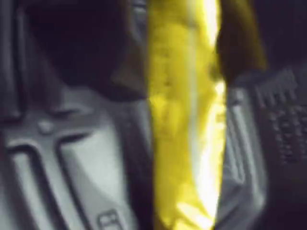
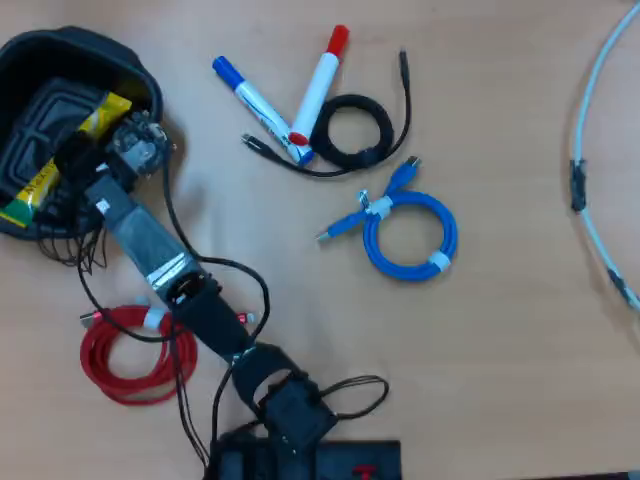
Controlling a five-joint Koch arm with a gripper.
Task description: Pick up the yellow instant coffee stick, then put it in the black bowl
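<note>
Where the overhead view starts on the left, the black bowl (image 2: 30, 55) sits in the top corner of the wooden table (image 2: 500, 330). The yellow instant coffee stick (image 2: 100, 115) lies slanted over the inside of the bowl, with its green end low on the left, near the bowl's edge. The gripper (image 2: 72, 160) is over the bowl, right at the middle of the stick, and it hides that part. From above I cannot tell how wide the fingers are.

In the wrist view the stick (image 1: 182, 120) runs straight up and down through the middle, big and blurry. Dark shapes sit close on both sides of it near the top, and the bowl's ribbed bottom (image 1: 62, 153) shows behind it. The fingers are partly open and opening, but the blur makes it hard to be sure if they still touch the stick. I also cannot tell if the stick touches the bowl's bottom.

Below the bowl in the overhead view, the arm (image 2: 150, 250) runs down and to the right to its base at the bottom edge. A red cable (image 2: 130, 355) is coiled just left of the arm.

Further right, near the top, a blue marker (image 2: 255, 100) and a red marker (image 2: 320, 80) meet at their lower ends. A black cable (image 2: 350, 130) is coiled just beside them. Below that lies a blue cable (image 2: 410, 235) in a coil. At the far right a white cable (image 2: 590, 150) curves down the edge of the table.
</note>
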